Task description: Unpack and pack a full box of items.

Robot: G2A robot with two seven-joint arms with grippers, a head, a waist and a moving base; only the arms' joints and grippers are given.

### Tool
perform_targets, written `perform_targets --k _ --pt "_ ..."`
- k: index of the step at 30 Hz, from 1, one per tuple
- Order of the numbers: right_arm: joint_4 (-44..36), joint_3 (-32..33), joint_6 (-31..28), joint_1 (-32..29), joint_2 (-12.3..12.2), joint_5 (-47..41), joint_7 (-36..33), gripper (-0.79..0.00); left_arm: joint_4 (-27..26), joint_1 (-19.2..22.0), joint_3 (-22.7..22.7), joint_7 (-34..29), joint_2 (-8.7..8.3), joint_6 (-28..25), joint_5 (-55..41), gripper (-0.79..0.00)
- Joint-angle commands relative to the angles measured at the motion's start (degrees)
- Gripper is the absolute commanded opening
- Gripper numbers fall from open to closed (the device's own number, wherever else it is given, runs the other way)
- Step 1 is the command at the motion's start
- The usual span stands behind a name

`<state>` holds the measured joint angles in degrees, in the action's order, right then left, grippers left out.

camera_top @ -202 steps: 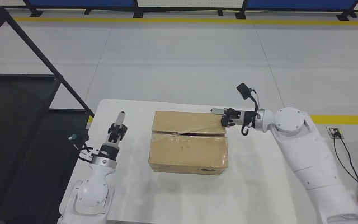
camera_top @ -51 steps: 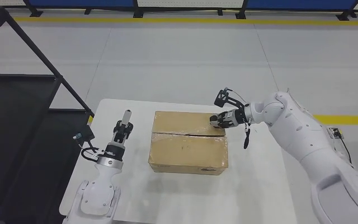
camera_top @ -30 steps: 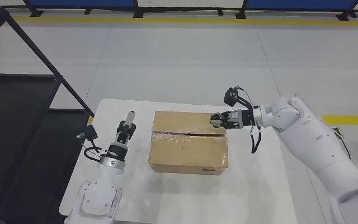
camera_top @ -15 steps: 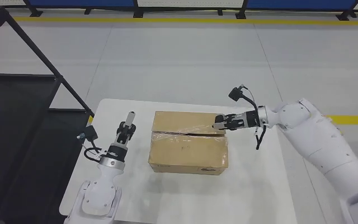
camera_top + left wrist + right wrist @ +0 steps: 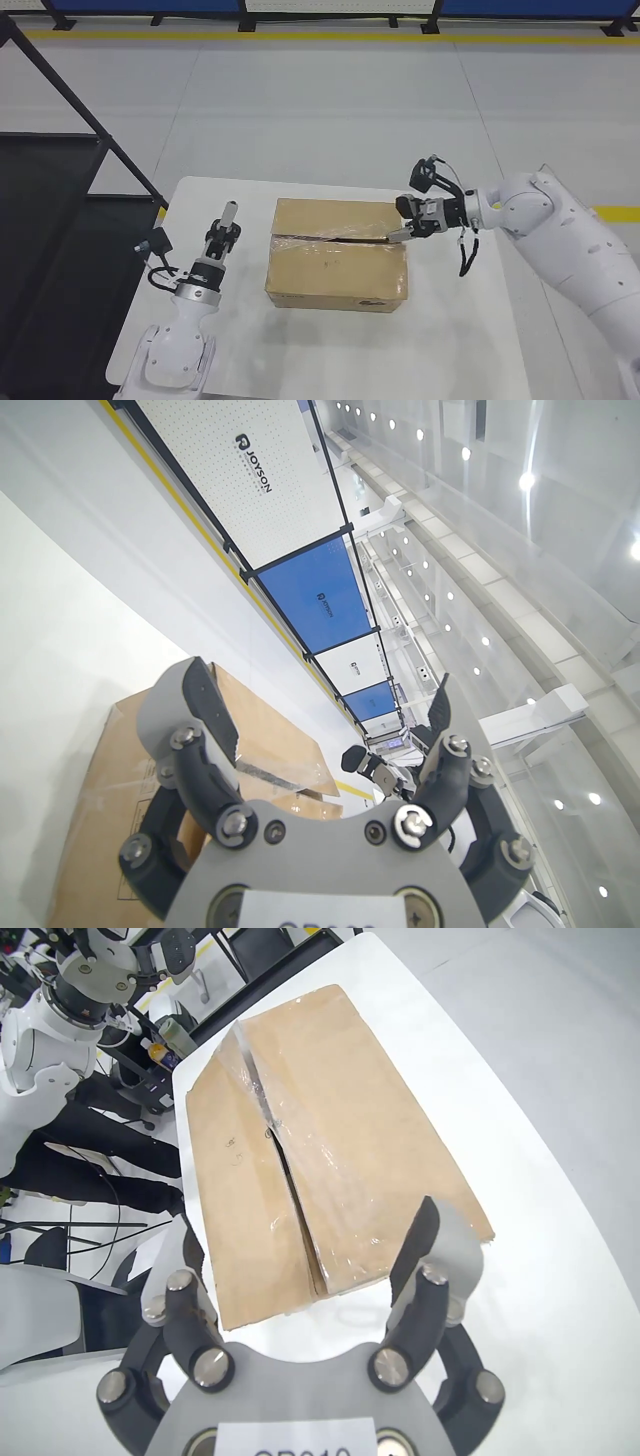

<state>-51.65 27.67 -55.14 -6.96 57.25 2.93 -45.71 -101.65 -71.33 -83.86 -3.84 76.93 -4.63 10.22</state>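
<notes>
Since the earliest frame the right end effector (image 5: 402,231) has slid from the 1 o'clock corner of the brown cardboard box (image 5: 335,265) to its 3 o'clock end, where the flap seam runs out; the left end effector (image 5: 320,680) has risen a little and edged nearer the box's 9 o'clock end. Both have their fingers spread wide and hold nothing; the right one sits just beside the box edge, in line with the seam, probably so a finger can catch the strip of clear glossy tape (image 5: 325,1178) or the flap lip; the left one points upward, well apart from the cardboard, seemingly waiting to steady or lift the other end. The box lies flat at the middle of the white table (image 5: 450,340), flap side up; a dark gap already runs along part of the seam, so unpacking looks barely begun. Around the table lies a pale grey floor with a yellow line (image 5: 300,36) at 12 o'clock; a black metal frame (image 5: 60,90) stands at 9 o'clock.
</notes>
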Motion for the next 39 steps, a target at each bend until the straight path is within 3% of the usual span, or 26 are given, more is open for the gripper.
perform_targets --k 1,6,10,12,21,24,28,30,32,39 --pt "-1.4 0.8 -2.9 0.0 -0.1 6.3 3.6 0.0 -0.1 0.0 0.2 -0.2 -0.01 0.0 0.4 0.0" --pt "-6.4 3.3 -2.9 -1.1 -1.0 29.4 18.1 0.0 -0.3 0.1 0.7 -0.2 0.02 0.2 0.8 0.0" --pt "-8.1 5.6 -2.4 -3.9 -1.8 49.8 35.1 0.0 -0.4 -0.1 0.8 0.1 0.05 0.3 0.9 0.0" --pt "-6.8 6.1 -1.0 -5.0 -1.9 54.6 40.8 0.0 -0.5 -0.2 0.8 0.3 0.06 0.4 1.1 0.0" --pt "-7.8 6.0 -0.3 -5.2 -1.8 55.4 40.6 0.0 -0.6 -0.9 0.5 1.8 0.15 1.0 0.8 0.0" --pt "-14.0 5.8 7.0 -6.1 -1.9 64.3 39.8 0.0 -0.8 -0.6 1.2 1.5 0.2 1.1 1.3 0.0" --pt "-16.6 5.8 10.3 -7.5 -2.5 75.9 48.1 0.0 -0.9 -0.3 1.9 1.4 0.27 1.1 1.9 0.0" --pt "-15.8 5.6 10.3 -7.5 -2.5 79.2 50.6 -0.372 -1.0 -0.4 2.1 1.5 0.29 1.1 2.1 0.0" --pt "-14.7 5.5 9.2 -7.0 -2.3 81.1 52.8 -0.431 -1.0 -0.5 2.1 1.6 0.3 1.1 2.1 0.0" --pt "-12.2 4.8 6.5 -5.7 -1.6 85.8 55.9 -0.483 -1.1 -1.0 1.4 1.7 0.27 1.0 1.8 0.0"
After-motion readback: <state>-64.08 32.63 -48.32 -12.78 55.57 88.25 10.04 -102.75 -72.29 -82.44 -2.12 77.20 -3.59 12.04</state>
